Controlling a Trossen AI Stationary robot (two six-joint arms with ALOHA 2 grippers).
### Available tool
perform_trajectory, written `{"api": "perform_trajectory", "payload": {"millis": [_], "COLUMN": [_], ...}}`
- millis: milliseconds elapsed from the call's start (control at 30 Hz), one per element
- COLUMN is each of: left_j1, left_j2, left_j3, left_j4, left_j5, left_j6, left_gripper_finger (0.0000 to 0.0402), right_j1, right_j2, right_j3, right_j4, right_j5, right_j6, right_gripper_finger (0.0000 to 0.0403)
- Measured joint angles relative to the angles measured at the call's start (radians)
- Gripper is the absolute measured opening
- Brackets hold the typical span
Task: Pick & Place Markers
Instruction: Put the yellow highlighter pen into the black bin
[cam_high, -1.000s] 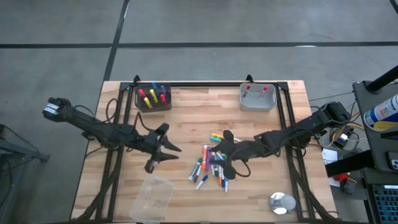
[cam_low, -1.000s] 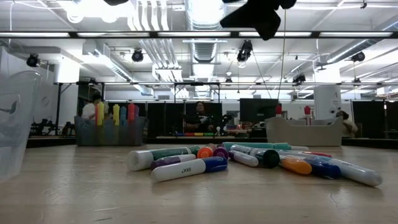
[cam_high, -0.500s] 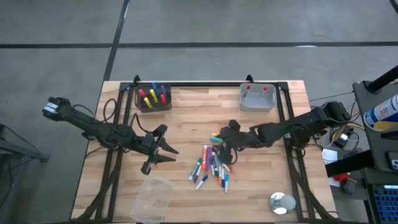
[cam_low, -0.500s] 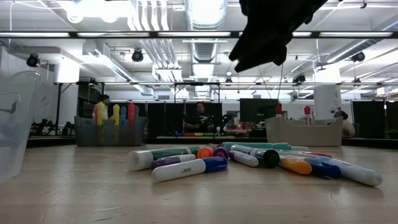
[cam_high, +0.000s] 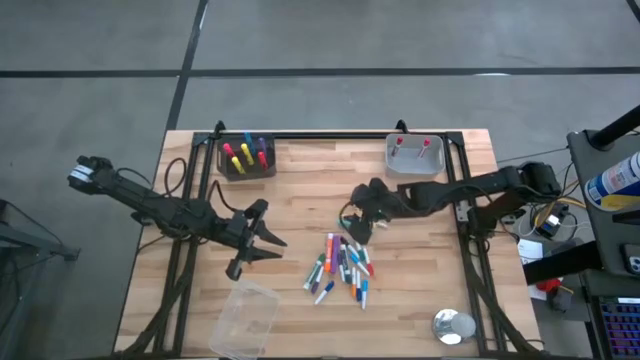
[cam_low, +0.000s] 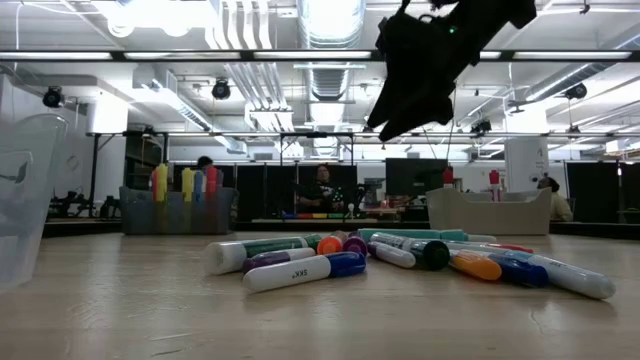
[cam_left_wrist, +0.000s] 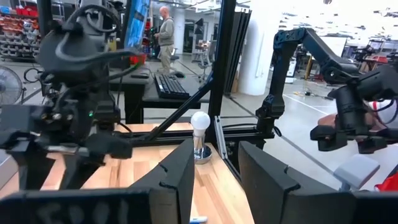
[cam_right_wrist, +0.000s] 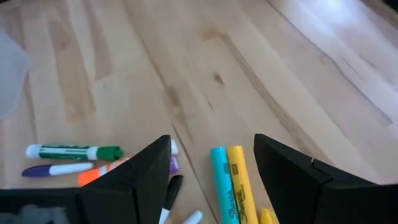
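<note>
Right gripper, jaws apart and empty, hovers at frame centre over the markers heaped below it. Left gripper, jaws apart, waits centre-left. Risk: closing onto crowded pens, snagging two or scattering them.

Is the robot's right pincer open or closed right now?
Open. The right pincer shows a wide gap between its two fingers, with bare table and markers visible through it, nothing held.

Even, bright overhead light falls on the wooden table, casting only faint shadows; in the low view the ceiling strip lights glare white, the dark right arm a backlit silhouette
</note>
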Motion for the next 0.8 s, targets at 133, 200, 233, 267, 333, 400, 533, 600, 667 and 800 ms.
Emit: {"api": "perform_trajectory", "payload": {"millis": [133,200,233,267,333,400,533,600,667,800], "left_j1": [0.0,0.0,0.0,0.0,0.0,0.0,0.0,0.0,0.0,0.0], "left_j2": [-0.001,-0.001,-0.001,0.0,0.0,0.0,0.001,0.001,0.001,0.002], "left_j3": [0.0,0.0,0.0,0.0,0.0,0.0,0.0,0.0,0.0,0.0], "left_j4": [0.0,-0.001,-0.001,-0.001,-0.002,0.001,0.007,0.007,0.009,0.01], "left_j5": [0.0,0.0,0.0,0.0,0.0,0.0,0.0,0.0,0.0,0.0], "left_j6": [-0.008,-0.018,-0.021,-0.022,-0.023,-0.023,-0.023,-0.023,-0.023,-0.023], "left_gripper_finger": [0.0119,0.0119,0.0119,0.0119,0.0119,0.0119,0.0119,0.0119,0.0119,0.0119], "right_j1": [-0.039,-0.046,-0.046,-0.046,-0.047,-0.05,-0.066,-0.071,-0.073,-0.076], "right_j2": [0.007,0.012,0.022,0.026,0.03,0.044,0.065,0.076,0.095,0.128], "right_j3": [0.001,0.0,0.0,0.0,-0.002,-0.003,-0.01,-0.014,-0.014,-0.013], "right_j4": [-0.006,-0.029,-0.031,-0.028,-0.05,-0.048,-0.071,-0.089,-0.083,-0.099], "right_j5": [-0.046,-0.047,-0.047,-0.048,-0.047,-0.029,-0.012,-0.012,-0.013,-0.013], "right_j6": [0.027,0.025,0.021,0.013,0.002,0.0,0.003,0.002,0.002,0.002], "right_gripper_finger": [0.0226,0.0226,0.0226,0.0226,0.0226,0.0226,0.0226,0.0226,0.0226,0.0226]}}
